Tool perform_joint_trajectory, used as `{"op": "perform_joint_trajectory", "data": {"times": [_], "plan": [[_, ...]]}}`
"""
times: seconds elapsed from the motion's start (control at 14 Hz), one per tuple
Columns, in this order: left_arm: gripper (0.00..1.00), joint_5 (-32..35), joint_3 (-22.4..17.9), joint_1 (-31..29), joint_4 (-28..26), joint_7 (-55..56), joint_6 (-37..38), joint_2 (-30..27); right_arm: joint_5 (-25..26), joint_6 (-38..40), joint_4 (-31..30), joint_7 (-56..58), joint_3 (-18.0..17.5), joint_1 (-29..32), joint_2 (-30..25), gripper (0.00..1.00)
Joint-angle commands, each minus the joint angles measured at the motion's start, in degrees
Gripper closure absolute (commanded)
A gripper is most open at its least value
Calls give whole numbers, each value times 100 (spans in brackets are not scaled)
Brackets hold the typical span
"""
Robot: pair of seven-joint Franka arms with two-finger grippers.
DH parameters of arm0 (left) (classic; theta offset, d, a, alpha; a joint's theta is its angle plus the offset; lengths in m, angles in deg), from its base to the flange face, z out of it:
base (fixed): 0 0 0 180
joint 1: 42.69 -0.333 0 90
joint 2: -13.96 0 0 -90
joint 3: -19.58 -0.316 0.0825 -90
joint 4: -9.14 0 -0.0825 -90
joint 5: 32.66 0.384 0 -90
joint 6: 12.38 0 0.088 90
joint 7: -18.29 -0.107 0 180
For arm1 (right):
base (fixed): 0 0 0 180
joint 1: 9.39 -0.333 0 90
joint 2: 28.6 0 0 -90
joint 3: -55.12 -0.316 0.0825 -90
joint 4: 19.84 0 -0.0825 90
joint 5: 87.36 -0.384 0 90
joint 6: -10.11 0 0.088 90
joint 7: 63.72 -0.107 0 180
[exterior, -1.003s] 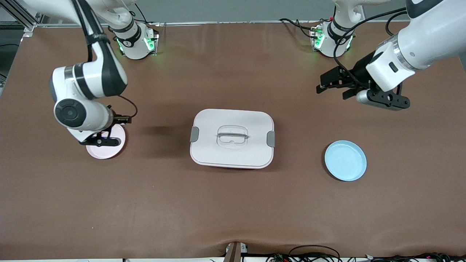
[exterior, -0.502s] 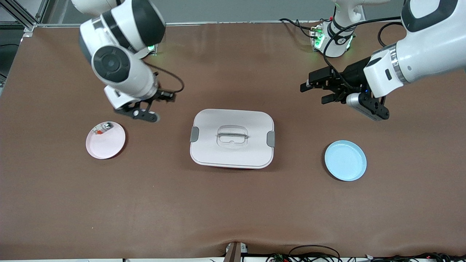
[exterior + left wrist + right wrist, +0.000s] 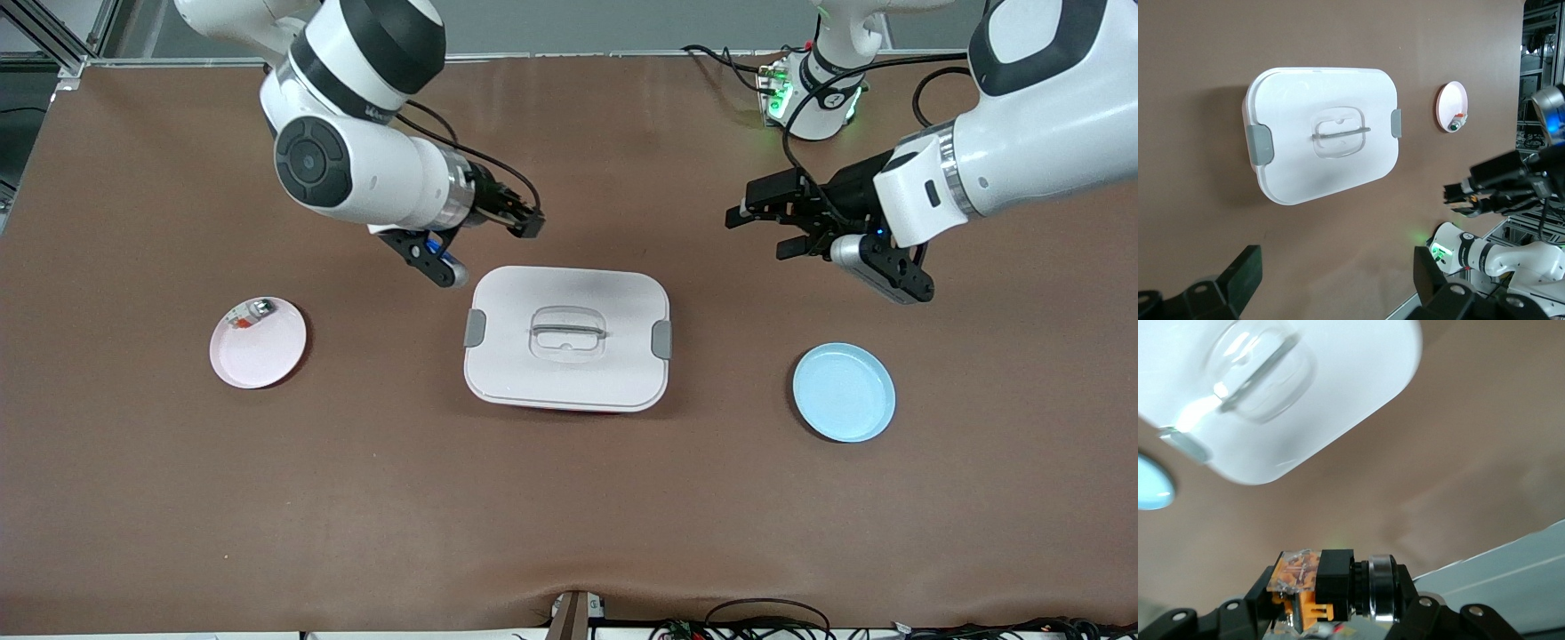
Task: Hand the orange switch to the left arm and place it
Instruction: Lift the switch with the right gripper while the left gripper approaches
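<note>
The orange switch, a black block with an orange middle, sits clamped between the fingers of my right gripper. In the front view the right gripper hangs over the table just off the corner of the box toward the right arm's end, pointing at the left gripper. My left gripper is over the table off the box's other end, open and empty, its fingers wide apart. The white lidded box with grey clips lies between the two arms. The switch itself is hidden in the front view.
A pink plate toward the right arm's end carries a small silvery part with a red bit. A blue plate lies toward the left arm's end, nearer the front camera than the left gripper.
The right gripper has lifted off the pink plate with the switch and swung toward the box. The left gripper has shifted a little toward the box.
</note>
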Motion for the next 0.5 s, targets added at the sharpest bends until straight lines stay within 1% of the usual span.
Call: {"op": "perform_joint_trajectory", "data": {"times": [0.0,0.22,0.36,0.43], "plan": [[0,-8,32,57,2,-86,75,-19,-635,-425,261,-617,57,-146,255,68],[0,35,23,294,-68,176,93,-63,-1504,-1163,261,-899,57,-304,466,68],[0,211,32,426,-60,546,32,-89,-1892,-1708,261,-1040,57,-435,607,68],[4,211,32,470,-77,608,-21,-107,-1989,-1954,261,-1110,57,-567,660,68]]}}
